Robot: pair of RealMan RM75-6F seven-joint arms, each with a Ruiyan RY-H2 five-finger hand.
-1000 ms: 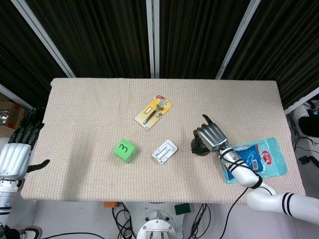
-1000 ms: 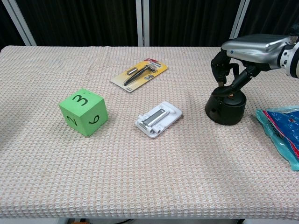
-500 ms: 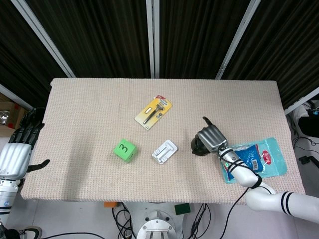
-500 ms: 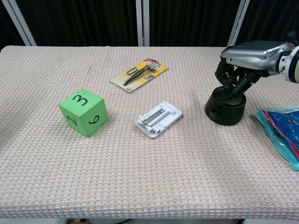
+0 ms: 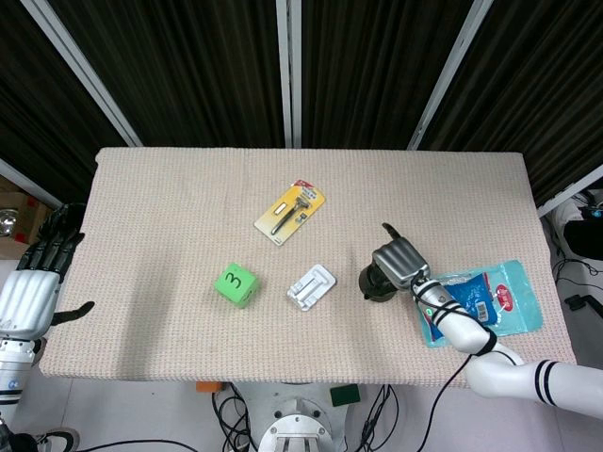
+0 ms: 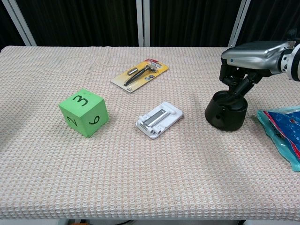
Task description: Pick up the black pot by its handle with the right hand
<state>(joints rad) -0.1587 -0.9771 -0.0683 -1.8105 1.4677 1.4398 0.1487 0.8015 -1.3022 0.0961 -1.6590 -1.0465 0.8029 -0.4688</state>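
The small black pot (image 6: 226, 111) is at the right of the table, also seen from above as the pot (image 5: 372, 283). My right hand (image 6: 248, 58) hovers directly over it with its fingers (image 6: 236, 79) curled down onto the handle at the pot's top, gripping it. The handle itself is hidden by the fingers. From above, the right hand (image 5: 399, 260) covers part of the pot. The pot's base touches the cloth. My left hand (image 5: 33, 282) hangs off the table's left edge with fingers apart, holding nothing.
A blue packet (image 6: 283, 129) lies just right of the pot. A white plastic part (image 6: 158, 118) sits to its left, a green numbered cube (image 6: 84, 112) further left, and a yellow carded razor (image 6: 139, 74) behind. The cloth-covered table (image 5: 170, 188) ends near the packet.
My right hand's fingers have closed further on the pot's handle. The pot has shifted slightly toward the table's front with the hand.
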